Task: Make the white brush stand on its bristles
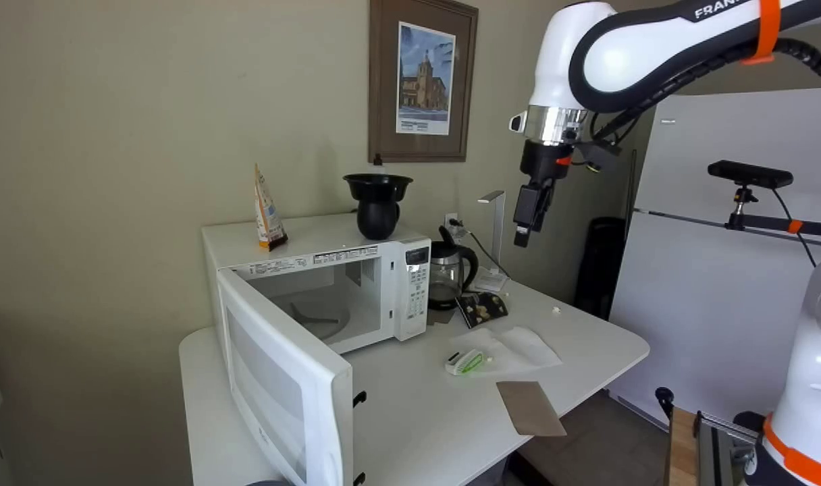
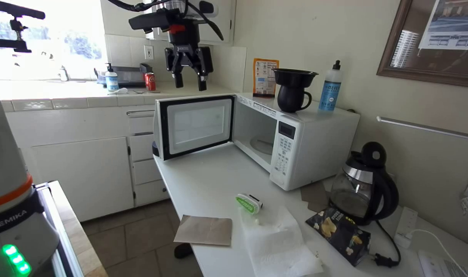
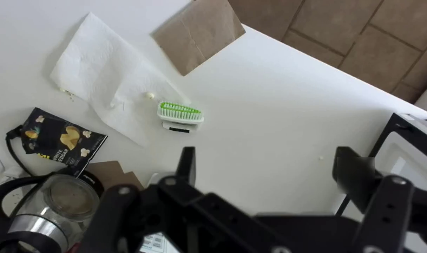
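Observation:
The white brush (image 1: pixel 464 362) lies on its side on the white table, at the edge of a paper towel. Its pale green and white bristles face sideways, toward the table's front edge; they also show in an exterior view (image 2: pixel 248 204) and in the wrist view (image 3: pixel 180 111). A black strip marks its handle. My gripper (image 2: pixel 190 86) is open and empty, pointing down, high above the table in both exterior views (image 1: pixel 521 236). In the wrist view the brush lies beyond the left finger, outside the gap between the fingertips (image 3: pixel 264 156).
The microwave (image 2: pixel 318 150) stands with its door (image 1: pixel 289 378) swung open over the table. A black mug (image 2: pixel 289 98) with a bowl on it sits on top. A kettle (image 2: pixel 357 188), popcorn bag (image 2: pixel 340 234), paper towel (image 2: pixel 276 246) and cardboard piece (image 2: pixel 203 230) surround the brush.

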